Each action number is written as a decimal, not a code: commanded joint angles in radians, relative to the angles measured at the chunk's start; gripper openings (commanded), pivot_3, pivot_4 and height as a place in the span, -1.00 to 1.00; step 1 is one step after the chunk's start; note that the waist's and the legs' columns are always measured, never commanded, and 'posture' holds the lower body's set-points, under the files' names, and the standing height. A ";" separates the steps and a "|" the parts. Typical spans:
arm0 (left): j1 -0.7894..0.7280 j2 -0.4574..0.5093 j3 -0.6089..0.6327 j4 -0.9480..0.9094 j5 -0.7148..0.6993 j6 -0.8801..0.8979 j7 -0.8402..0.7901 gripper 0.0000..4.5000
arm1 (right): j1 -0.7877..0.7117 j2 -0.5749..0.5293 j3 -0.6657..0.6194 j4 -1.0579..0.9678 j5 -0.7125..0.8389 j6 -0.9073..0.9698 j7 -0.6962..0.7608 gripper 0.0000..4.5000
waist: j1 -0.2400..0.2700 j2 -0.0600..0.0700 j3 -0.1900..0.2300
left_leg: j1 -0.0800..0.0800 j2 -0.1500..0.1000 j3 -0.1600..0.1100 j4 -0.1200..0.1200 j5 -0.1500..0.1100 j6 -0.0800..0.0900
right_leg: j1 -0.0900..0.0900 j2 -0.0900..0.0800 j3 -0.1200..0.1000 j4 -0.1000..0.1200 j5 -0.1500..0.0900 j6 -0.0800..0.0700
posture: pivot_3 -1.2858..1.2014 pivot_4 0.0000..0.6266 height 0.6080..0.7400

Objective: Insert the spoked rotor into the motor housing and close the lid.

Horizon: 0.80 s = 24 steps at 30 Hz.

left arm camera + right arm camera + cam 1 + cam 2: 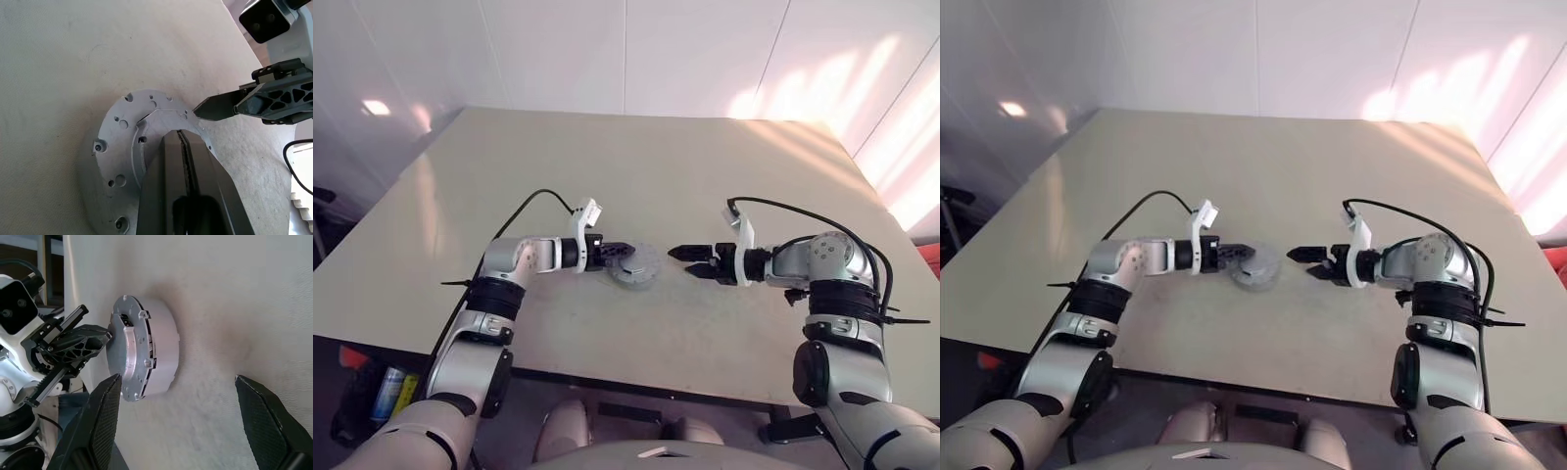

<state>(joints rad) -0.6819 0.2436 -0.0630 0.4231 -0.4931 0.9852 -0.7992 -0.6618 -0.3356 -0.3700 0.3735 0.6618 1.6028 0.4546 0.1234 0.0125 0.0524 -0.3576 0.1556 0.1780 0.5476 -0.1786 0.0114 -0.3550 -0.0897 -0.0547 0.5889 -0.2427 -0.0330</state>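
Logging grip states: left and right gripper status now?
Left gripper: shut, fingertips pressed on the round grey metal lid, nothing held.
Right gripper: open, empty.

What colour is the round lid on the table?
Light grey, dotted with small holes. The lid shows best in the left wrist view.

Both arms are showing silver-grey metal shells with rounded joint housings and black bands ringing the forearms. Behind the left gripper point(625, 255) a white bracket is standing up from the wrist, and a black cable is looping back from it along the arm. Behind the right gripper point(690, 257) a matching white bracket is sitting, with black cables arcing over the forearm. The black fingers point(100, 423) are showing fine cross-hatched pads and triangular cut-outs.
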 commanded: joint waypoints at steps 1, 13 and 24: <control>0.034 0.017 -0.022 0.040 0.049 0.013 0.034 -1.00 | -0.014 0.058 -0.008 0.005 0.087 0.012 -0.061 0.85 | 0.001 0.000 0.000 | 0.000 0.000 0.000 -0.001 0.001 -0.001 | 0.000 0.000 0.000 0.000 0.000 0.000 | 0.03 -1.00 1.00; 0.029 0.017 -0.004 0.042 0.051 -0.004 0.044 -1.00 | -0.121 0.275 -0.158 0.041 0.077 0.001 -0.192 0.85 | -0.005 0.000 0.000 | -0.004 0.003 0.000 -0.004 0.004 -0.007 | -0.007 0.004 0.000 0.002 0.000 -0.002 | 0.03 -1.00 1.00; 0.024 0.021 0.005 0.048 0.054 -0.016 0.052 -1.00 | -0.119 0.315 -0.184 0.034 0.019 -0.054 -0.224 0.60 | -0.002 0.000 0.000 | -0.010 0.007 0.000 -0.004 0.005 -0.009 | -0.013 0.009 0.000 0.003 0.002 -0.001 | 0.03 -1.00 1.00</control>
<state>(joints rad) -0.6843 0.2647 -0.0234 0.4276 -0.4839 0.9451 -0.7706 -0.7406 -0.0293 -0.5556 0.4284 0.6593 1.5786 0.2209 0.1210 0.0127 0.0523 -0.3677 0.1630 0.1776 0.5432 -0.1730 0.0021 -0.3678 -0.0807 -0.0547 0.5916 -0.2411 -0.0345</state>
